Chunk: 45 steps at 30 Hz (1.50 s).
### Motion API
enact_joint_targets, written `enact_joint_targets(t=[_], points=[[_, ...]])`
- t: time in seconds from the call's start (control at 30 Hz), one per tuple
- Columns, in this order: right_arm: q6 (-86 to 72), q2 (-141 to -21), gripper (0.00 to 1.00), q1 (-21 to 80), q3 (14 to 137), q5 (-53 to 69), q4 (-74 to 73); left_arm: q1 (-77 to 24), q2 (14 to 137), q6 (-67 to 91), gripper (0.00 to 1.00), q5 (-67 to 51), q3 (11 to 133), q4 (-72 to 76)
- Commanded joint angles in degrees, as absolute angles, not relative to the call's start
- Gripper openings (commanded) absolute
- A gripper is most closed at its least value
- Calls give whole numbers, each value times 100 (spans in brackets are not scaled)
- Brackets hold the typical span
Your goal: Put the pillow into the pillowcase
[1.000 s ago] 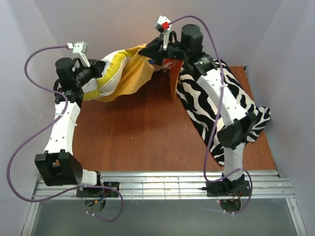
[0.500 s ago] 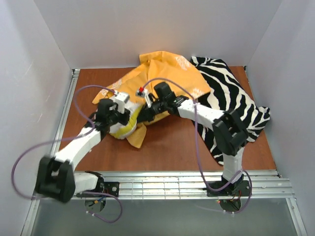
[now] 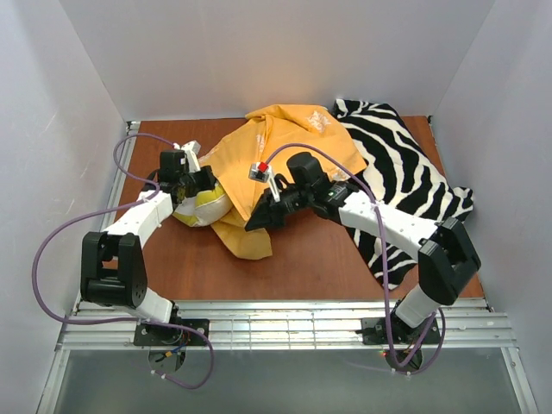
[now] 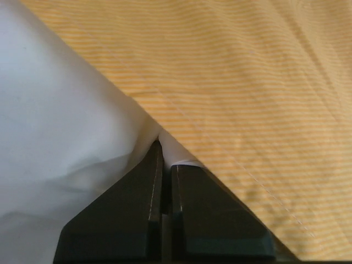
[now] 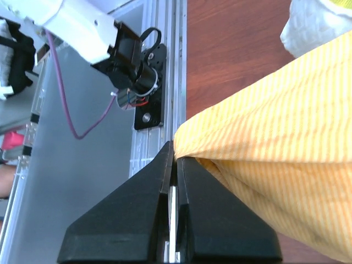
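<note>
Nearest the arm bases, the right tool (image 5: 175, 149) grips the hem of the orange-yellow striped fabric pillowcase (image 3: 285, 138) between closed fingers. This seems meant to keep the opening lifted off the brown wooden counter (image 3: 293, 259). To its left, the left tool (image 4: 164, 153) is clamped on a fold of the puffy white pillow (image 4: 55, 110), apparently to push it inside. Only the pillow's end shows beside that tool, with the rest hidden under the case. Beyond the right tool lies a black-and-white zebra-striped cloth (image 3: 405, 172).
</note>
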<state>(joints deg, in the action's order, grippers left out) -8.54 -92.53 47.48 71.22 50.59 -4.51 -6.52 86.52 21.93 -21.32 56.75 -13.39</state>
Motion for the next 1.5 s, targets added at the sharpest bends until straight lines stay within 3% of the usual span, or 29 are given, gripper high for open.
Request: enact_joint_targets(t=[0.0, 0.17, 0.2, 0.23, 0.27, 0.3, 0.37, 0.4, 0.47, 0.5, 0.67, 0.83, 0.9, 0.93, 0.97, 1.07, 1.1, 1.17, 1.23, 1.3, 1.33, 1.47], points=[[-186, -8850, 1, 5203, 6856, 6311, -948, -404, 8579, 2812, 0, -1696, 5503, -1336], [465, -9439, 1, 5282, 6723, 6293, -1687, -571, 7964, 2640, 0, -2592, 4589, -1204], [527, -9474, 1, 5291, 6785, 6189, -1748, -571, 7876, 2393, 19, -2671, 4614, -1256], [640, -9501, 26, 5317, 6872, 6092, -1888, -502, 7814, 2060, 32, -2602, 4745, -1814], [842, -9527, 36, 5309, 7082, 6013, -2125, -405, 7735, 1300, 42, -2845, 4894, -2133], [1322, -9571, 43, 5169, 7650, 5803, -2954, -248, 7656, 918, 62, -2987, 5148, -2440], [1459, -9668, 52, 4862, 8268, 5495, -3443, 647, 7271, 32, 74, -3721, 5386, -3039], [1268, -9694, 56, 4660, 8758, 5337, -3515, 955, 7182, -296, 86, -3918, 5527, -3189], [1117, -9895, 74, 4088, 9235, 5047, -3498, 1659, 7250, -780, 94, -4183, 5913, -3672], [1116, -10018, 76, 4000, 9812, 4331, -3550, 1722, 7573, -965, 97, -3818, 6307, -3726], [1205, -11327, 79, 3911, 11292, 2920, -3621, 1697, 8919, -1370, 98, -3253, 6951, -3429], [1441, -12277, 81, 3981, 12276, 2339, -3464, 1529, 10326, -1740, 98, -2681, 7339, -3595], [1424, -12593, 81, 3990, 12515, 2259, -3393, 1451, 10502, -1766, 93, -2654, 7199, -3499], [1406, -12673, 81, 3999, 12577, 2267, -3349, 1381, 10581, -1880, 88, -2680, 7103, -3463], [1389, -12743, 81, 4025, 12629, 2320, -3262, 1302, 10582, -1890, 72, -2637, 6919, -3428], [1520, -12963, 80, 4201, 12639, 2399, -3208, 1073, 10425, -1995, 41, -2881, 6523, -3243], [1529, -12999, 79, 4314, 12630, 2399, -3199, 1029, 10319, -2030, 25, -2996, 6426, -3234], [1564, -13069, 78, 4438, 12630, 2208, -3199, 976, 10004, -2100, 15, -3495, 6119, -3260], [1713, -12964, 78, 4675, 12508, 1961, -3199, 993, 9775, -2267, 22, -4032, 5960, -3620], [1758, -12746, 80, 4903, 12184, 1662, -3190, 1333, 9195, -2101, 41, -4481, 5766, -3491], [1749, -12683, 82, 4965, 12051, 1574, -3190, 1510, 9028, -1996, 58, -4604, 5792, -3411], [1889, -12612, 86, 5229, 11786, 951, -3076, 1951, 9341, -1889, 66, -4615, 6722, -3603]])
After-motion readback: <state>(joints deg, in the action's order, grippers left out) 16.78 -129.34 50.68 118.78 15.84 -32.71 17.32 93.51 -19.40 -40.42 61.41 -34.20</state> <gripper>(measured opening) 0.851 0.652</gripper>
